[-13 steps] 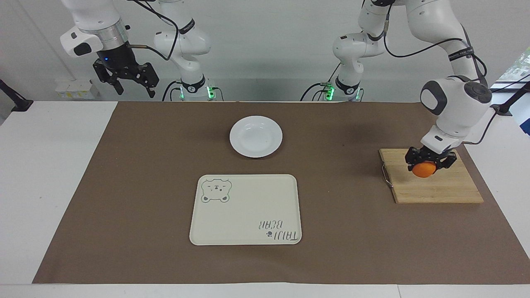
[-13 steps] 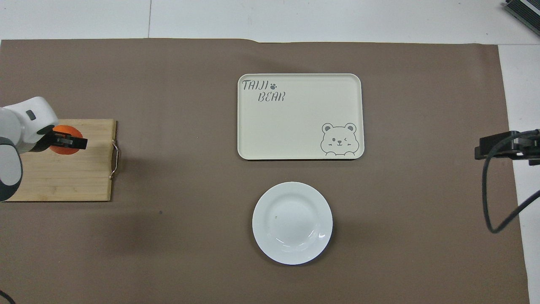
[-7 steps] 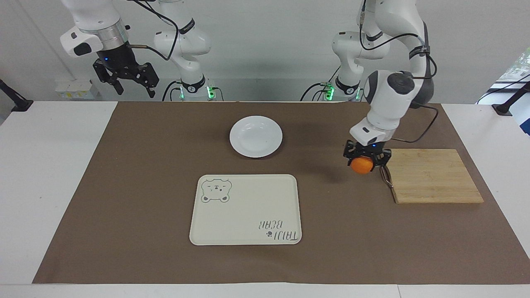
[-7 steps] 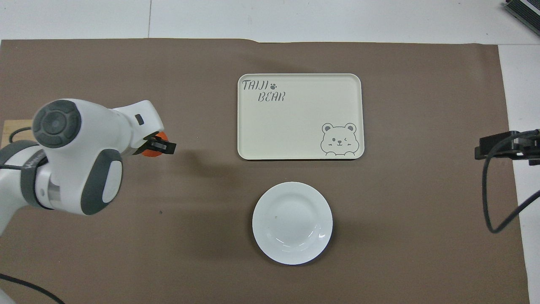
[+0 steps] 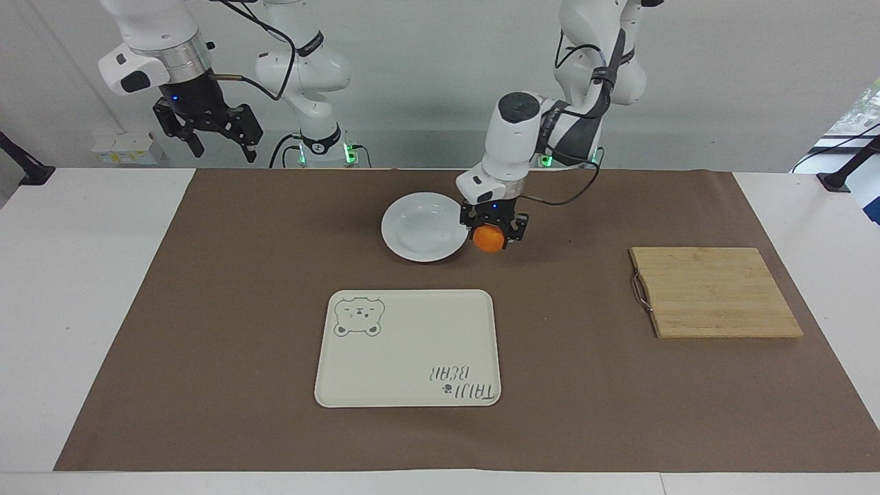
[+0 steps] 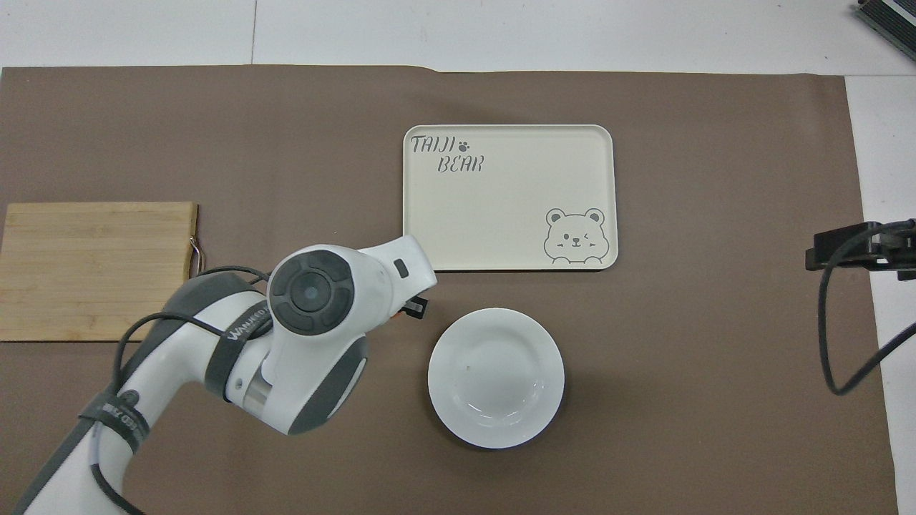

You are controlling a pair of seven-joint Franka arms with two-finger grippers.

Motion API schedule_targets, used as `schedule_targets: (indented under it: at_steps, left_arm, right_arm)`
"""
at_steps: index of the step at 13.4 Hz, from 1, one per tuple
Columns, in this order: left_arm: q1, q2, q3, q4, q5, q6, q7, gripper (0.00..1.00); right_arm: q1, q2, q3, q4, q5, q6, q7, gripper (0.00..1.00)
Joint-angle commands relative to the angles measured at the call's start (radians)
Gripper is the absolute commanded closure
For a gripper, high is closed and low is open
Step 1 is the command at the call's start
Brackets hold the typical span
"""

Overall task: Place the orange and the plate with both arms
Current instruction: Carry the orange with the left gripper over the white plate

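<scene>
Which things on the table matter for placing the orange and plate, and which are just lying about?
In the job:
- orange, held by the left gripper beside the plate
- plate
- right gripper, waiting raised at its own end

Lying about:
- cream bear tray
- wooden cutting board

Two glossy white jointed arms, dark grey joint caps, black lettered bands, loose black cables, green lights at the bases, black left end effector (image 5: 493, 229), black right end effector (image 5: 206, 130)
</scene>
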Motion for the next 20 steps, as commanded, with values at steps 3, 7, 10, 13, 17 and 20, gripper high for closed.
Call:
schedule_targets:
  at_steps: [3,7,10,13,17,20]
  left_arm:
    - [-0.121,0.065,0.015,-0.012,-0.014,0.135,-0.097,1.0]
    - [-0.188,0.122,0.007,-0.012,-0.117,0.174,-0.098,0.64]
    - [-0.199,0.136,0.007,-0.009,-0.126,0.203,-0.1,0.0]
    - [-0.19,0.134,0.007,-0.008,-0.126,0.191,-0.094,0.0]
    - [-0.166,0.066,0.018,0.002,-0.128,0.14,-0.092,0.0]
    - [-0.068,-0.025,0.025,0.006,-0.122,-0.021,-0.08,0.0]
  right_arm:
    - [0.006,-0.006,0.007,0.0,0.014,-0.052,-0.032,0.0]
    - [-0.004,-0.027,0.007,-0.046,0.016,-0.003,-0.104,0.0]
    - [-0.004,-0.036,0.007,-0.058,0.017,0.008,-0.115,0.0]
    - [-0.004,-0.035,0.008,-0.069,0.028,0.006,-0.115,0.0]
    - [0.006,-0.032,0.008,-0.13,0.094,0.044,-0.155,0.0]
    - [0.011,-0.032,0.008,-0.263,0.186,0.173,-0.184,0.0]
